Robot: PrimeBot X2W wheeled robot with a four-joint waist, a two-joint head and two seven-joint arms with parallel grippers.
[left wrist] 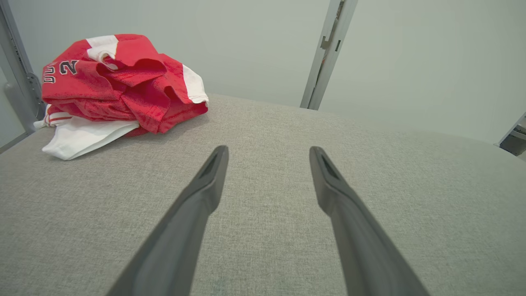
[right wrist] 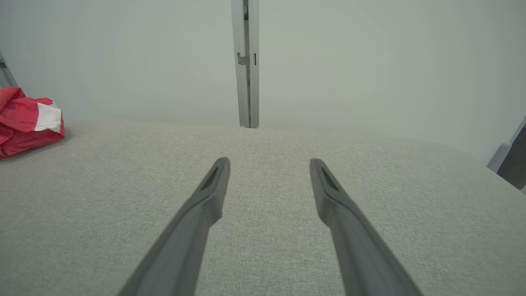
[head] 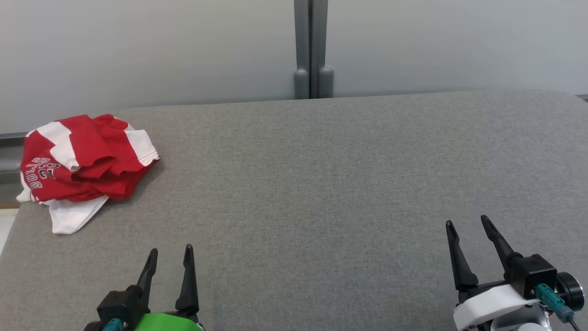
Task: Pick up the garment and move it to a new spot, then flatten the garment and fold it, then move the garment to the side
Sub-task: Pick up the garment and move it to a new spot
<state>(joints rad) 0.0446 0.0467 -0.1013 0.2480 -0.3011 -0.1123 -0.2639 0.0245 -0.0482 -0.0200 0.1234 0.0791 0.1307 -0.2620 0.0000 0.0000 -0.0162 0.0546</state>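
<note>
The grey fabric tabletop (head: 321, 184) lies open across the centre and right of the head view, room enough to pass. A crumpled red-and-white jersey (head: 82, 165) is heaped at the upper left, by the table's back and left edges. Pale wall panels (head: 138, 46) and a grey post (head: 311, 46) close off the top of the frame

the left gripper (head: 171, 248) has two long, tapering black fingers (left wrist: 197, 205) set in a black block (head: 120, 305) above a bright green cover (head: 165, 322), with a teal connector (head: 113, 325) at its side. the right gripper (head: 466, 220) has the same slim black fingers, a white shell (head: 487, 307), a teal plug (head: 547, 295) with a dark cable (head: 568, 318), and a round black cap (head: 570, 289). each fingertip carries a narrow recessed slot (right wrist: 328, 179).
</note>
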